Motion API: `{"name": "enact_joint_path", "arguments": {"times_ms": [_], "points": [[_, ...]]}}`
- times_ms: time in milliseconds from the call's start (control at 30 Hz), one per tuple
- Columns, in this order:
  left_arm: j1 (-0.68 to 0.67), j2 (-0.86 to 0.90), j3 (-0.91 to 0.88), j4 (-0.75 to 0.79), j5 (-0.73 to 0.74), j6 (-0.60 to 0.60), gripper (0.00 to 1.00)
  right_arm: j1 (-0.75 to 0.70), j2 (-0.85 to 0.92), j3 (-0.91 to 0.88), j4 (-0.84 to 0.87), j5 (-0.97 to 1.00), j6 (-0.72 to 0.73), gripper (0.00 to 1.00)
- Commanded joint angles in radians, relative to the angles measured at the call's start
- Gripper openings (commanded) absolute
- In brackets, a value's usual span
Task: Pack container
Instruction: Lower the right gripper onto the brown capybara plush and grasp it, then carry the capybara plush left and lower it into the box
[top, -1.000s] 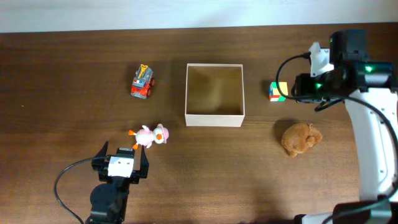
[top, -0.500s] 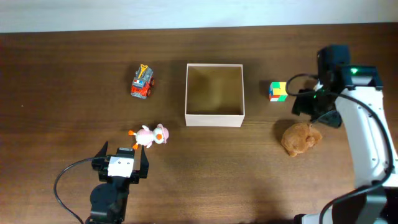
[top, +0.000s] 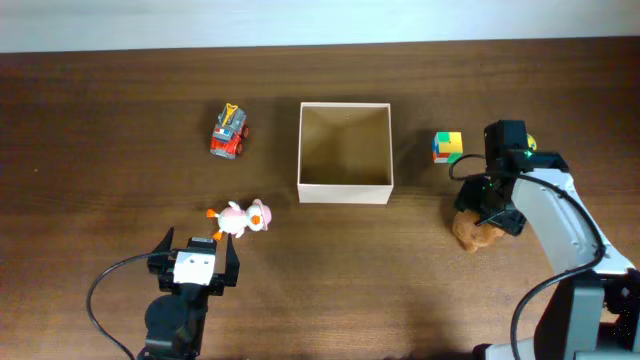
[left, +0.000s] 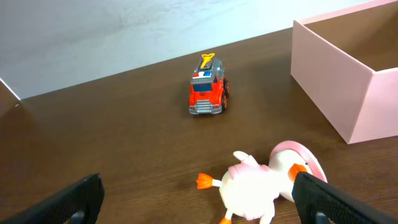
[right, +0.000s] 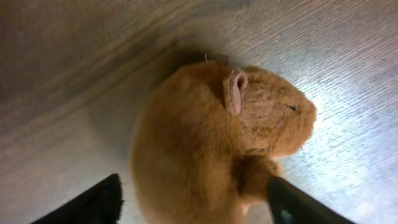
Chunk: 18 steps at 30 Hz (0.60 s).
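Reaching for the fuzzy brown plush animal (right: 205, 137), your right tool (right: 196, 202) straddles it, jaws apart; next close, lift, and carry it to the empty white-walled cardboard container (top: 345, 188), centred on the tabletop (top: 100, 100).

- On your dark wood tabletop (top: 100, 200), a red toy fire truck (top: 230, 131) stands upright on its wheels, a yellow ladder on top.
- Nearer you, a pink-and-white duck toy (top: 240, 217) lies on its back.
- Far right, you have a multicoloured cube (top: 447, 146).
- Near the cube, a brown plush animal (top: 472, 236) lies partly hidden.
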Motion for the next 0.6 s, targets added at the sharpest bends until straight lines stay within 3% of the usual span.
{"name": "enact_joint_path", "arguments": {"times_ms": [0,333,400,467,533,567], "points": [[-0.003,-0.008,-0.008,0.003,0.010,-0.012,0.99,-0.006,-0.002,-0.009,0.014,0.006,0.012,0.75],[-0.003,-0.008,-0.008,0.003,0.010,-0.012,0.99,-0.006,-0.001,-0.119,0.130,0.005,0.035,0.75],[-0.003,-0.008,-0.009,0.003,0.010,-0.012,0.99,-0.006,-0.001,-0.121,0.129,0.005,0.034,0.61],[-0.003,-0.008,-0.008,0.003,0.010,-0.012,0.99,-0.006,-0.002,-0.119,0.127,0.005,0.034,0.34],[-0.003,-0.008,-0.009,0.003,0.010,-0.012,0.99,-0.006,-0.002,-0.113,0.121,0.005,0.034,0.21],[-0.003,-0.008,-0.008,0.003,0.010,-0.012,0.99,-0.006,-0.003,-0.105,0.114,0.005,0.033,0.19]]}}
